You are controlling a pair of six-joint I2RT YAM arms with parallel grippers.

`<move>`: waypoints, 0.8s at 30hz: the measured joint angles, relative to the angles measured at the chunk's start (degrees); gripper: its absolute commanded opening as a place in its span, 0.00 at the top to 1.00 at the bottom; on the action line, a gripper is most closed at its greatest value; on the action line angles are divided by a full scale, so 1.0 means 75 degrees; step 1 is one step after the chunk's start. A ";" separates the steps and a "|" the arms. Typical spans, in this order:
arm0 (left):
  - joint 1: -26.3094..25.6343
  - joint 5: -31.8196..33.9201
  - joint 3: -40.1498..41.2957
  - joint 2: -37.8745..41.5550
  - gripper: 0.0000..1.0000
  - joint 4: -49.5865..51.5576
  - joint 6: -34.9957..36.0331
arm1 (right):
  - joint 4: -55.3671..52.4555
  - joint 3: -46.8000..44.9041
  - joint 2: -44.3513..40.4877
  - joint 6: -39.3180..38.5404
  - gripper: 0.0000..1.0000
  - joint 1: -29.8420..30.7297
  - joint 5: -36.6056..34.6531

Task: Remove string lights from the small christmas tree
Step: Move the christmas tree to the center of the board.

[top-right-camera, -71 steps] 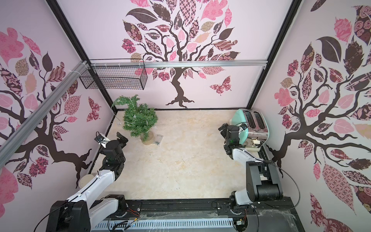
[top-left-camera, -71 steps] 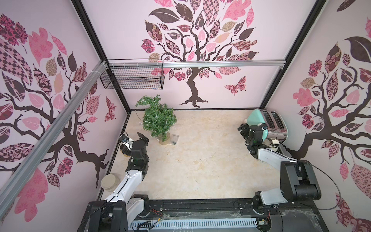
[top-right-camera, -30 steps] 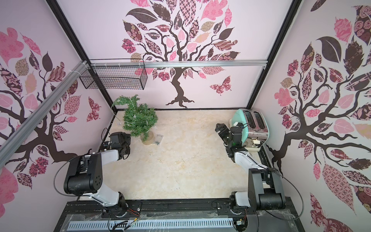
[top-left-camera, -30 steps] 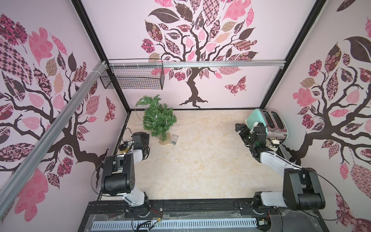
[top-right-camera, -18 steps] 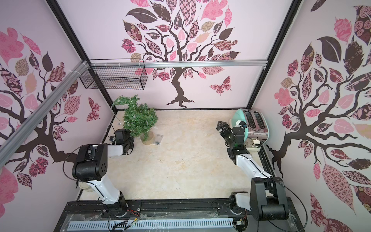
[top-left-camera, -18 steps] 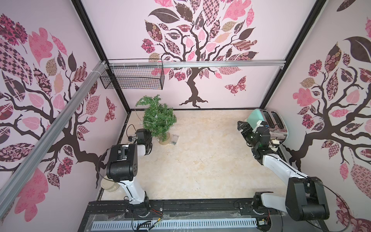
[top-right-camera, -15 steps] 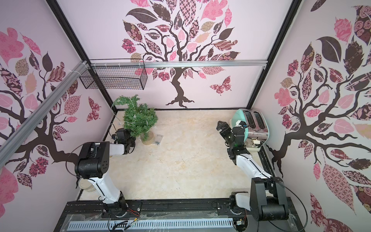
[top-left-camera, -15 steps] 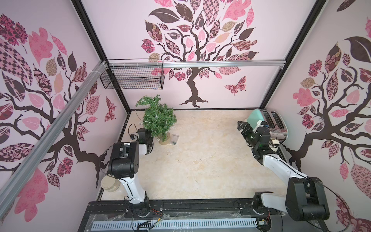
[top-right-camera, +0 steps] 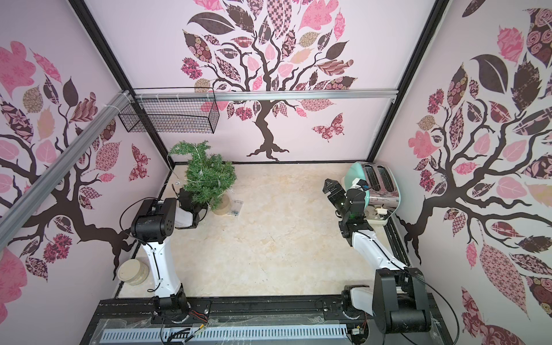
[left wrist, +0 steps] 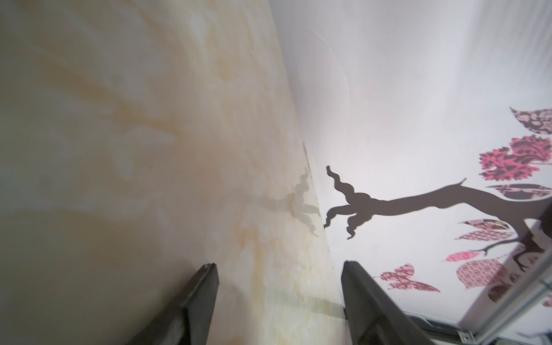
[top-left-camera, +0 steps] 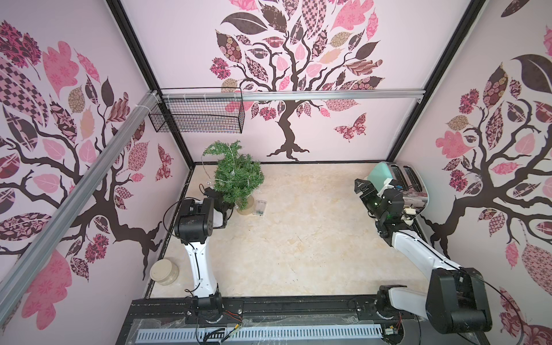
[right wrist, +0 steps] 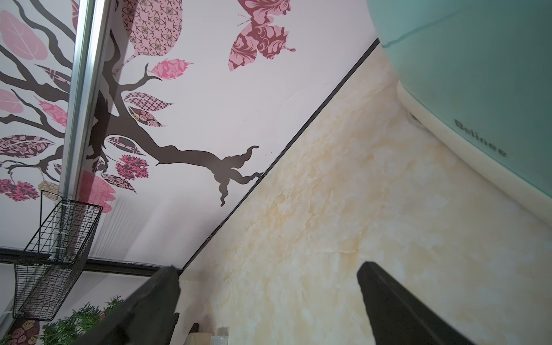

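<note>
String lights (top-left-camera: 231, 172) wrap small christmas tree (top-left-camera: 239, 179) at far-left corner of surface (top-left-camera: 298, 239), left end effector (left wrist: 277, 265) just beside its lower branches, jaws parted, empty; right end effector (top-left-camera: 360, 185) well apart by toaster (top-left-camera: 398, 179), jaws wide, empty.

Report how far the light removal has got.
Done: nothing visible; the string lights are wound around the small christmas tree, battery box on the table beside its base. In hand: left gripper open by the lower branches, holding nothing. Left: all the unwinding.
</note>
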State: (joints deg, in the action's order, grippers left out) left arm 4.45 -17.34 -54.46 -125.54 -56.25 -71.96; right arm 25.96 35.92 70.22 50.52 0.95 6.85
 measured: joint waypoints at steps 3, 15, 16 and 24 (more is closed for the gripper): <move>-0.0003 -0.0504 -0.0114 -0.0280 0.32 -0.0536 -0.0009 | -0.0003 0.0000 0.0000 0.0000 0.01 0.0000 0.0000; -0.1163 -0.1247 -0.0367 -0.0612 0.33 -0.0991 0.0035 | -0.0006 -0.0003 0.0000 -0.0055 0.00 0.0000 -0.0035; -0.1306 -0.1247 -0.0361 -0.0627 0.33 -0.1052 0.0003 | -0.0009 -0.0003 0.0000 -0.0055 0.00 0.0000 -0.0038; -0.2486 -0.0892 0.0312 -0.0615 0.33 -0.2022 -0.0411 | -0.0070 -0.0099 0.0000 -0.0055 0.00 0.0000 -0.0239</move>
State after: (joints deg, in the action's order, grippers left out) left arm -14.20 -24.03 -52.12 -130.15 -71.42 -75.05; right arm 25.43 35.18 70.22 50.11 0.95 5.06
